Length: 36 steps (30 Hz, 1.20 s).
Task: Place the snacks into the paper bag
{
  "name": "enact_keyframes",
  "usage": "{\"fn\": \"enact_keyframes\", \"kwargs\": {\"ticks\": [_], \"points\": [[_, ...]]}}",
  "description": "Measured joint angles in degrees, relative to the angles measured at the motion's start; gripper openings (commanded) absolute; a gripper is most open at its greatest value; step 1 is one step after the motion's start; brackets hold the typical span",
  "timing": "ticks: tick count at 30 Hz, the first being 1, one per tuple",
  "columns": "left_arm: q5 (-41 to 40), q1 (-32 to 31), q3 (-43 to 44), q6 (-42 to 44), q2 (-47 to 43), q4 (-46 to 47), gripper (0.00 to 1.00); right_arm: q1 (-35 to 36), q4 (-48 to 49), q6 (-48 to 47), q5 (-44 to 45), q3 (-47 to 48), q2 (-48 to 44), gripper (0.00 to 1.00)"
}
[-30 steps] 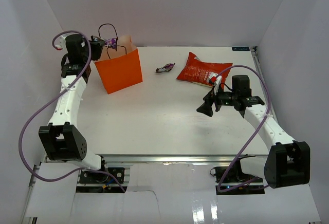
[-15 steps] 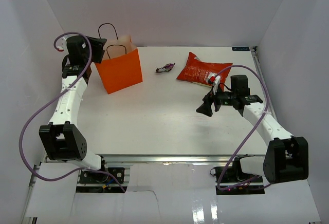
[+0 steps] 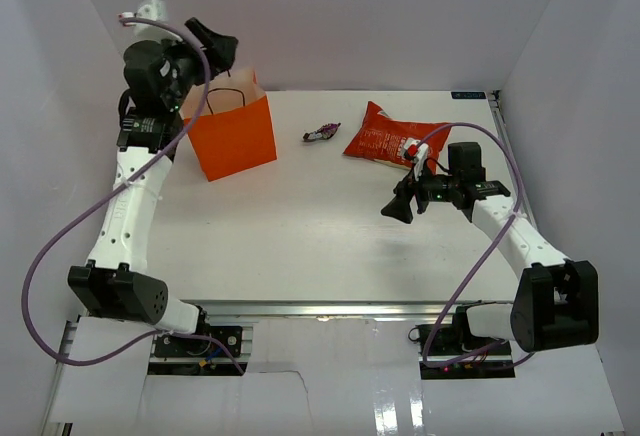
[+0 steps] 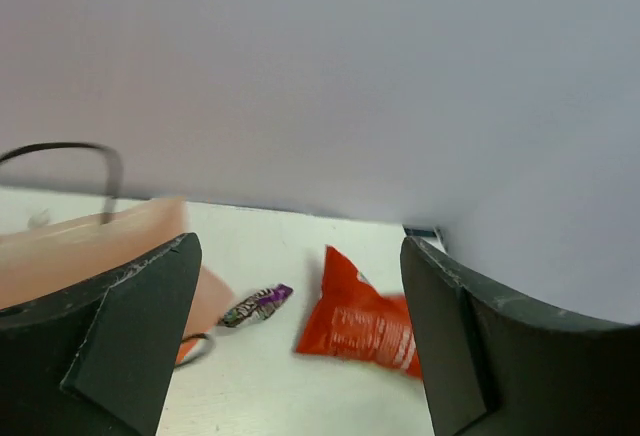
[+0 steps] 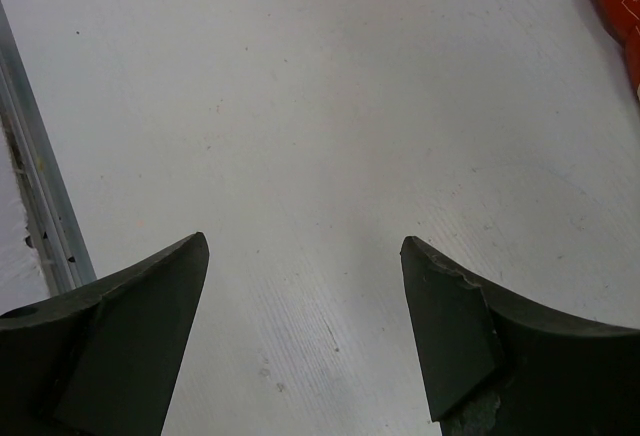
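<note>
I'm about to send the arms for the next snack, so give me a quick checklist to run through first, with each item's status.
1. Paper bag upright, mouth open: ok.
2. Left end effector open and empty, raised above the bag: ok.
3. Right end effector open and empty, over bare table: ok.
4. Chip bag lying free on the table, nothing gripping it: ok.
5. Purple candy packet lying apart, between the paper bag and the chip bag: ok.
6. Room left inside the paper bag: cannot tell, its inside is hidden.
</note>
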Motion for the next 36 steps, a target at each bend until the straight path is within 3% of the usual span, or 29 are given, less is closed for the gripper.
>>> {"fn": "enact_keyframes", "kwargs": {"ticks": [6, 10, 16, 21, 36], "points": [[6.1, -16.2, 0.8, 21.0, -1.3, 1.7, 0.94, -0.2, 0.0, 0.0, 0.1, 0.0, 0.4, 0.84], [12.3, -22.4, 0.6, 34.2, 2.2, 2.8, 0.97, -1.8, -0.1, -0.1, -0.1, 0.0, 0.4, 0.85], [16.7, -23.2, -1.0, 47.1, 13.3, 6.5, 0.98, -5.4, -0.1, -1.1, -0.3, -0.3, -0.1, 0.85], [15.5, -23.1, -1.9, 53.9, 26.8, 11.4, 0.98, -6.3, -0.2, -2.4, -0.3, -1.4, -0.9, 0.85], [4.7, -23.0, 7.2, 61.4, 49.2, 19.6, 0.98, -6.3, -0.1, -2.8, -1.5, -2.1, 0.1, 0.85]]}}
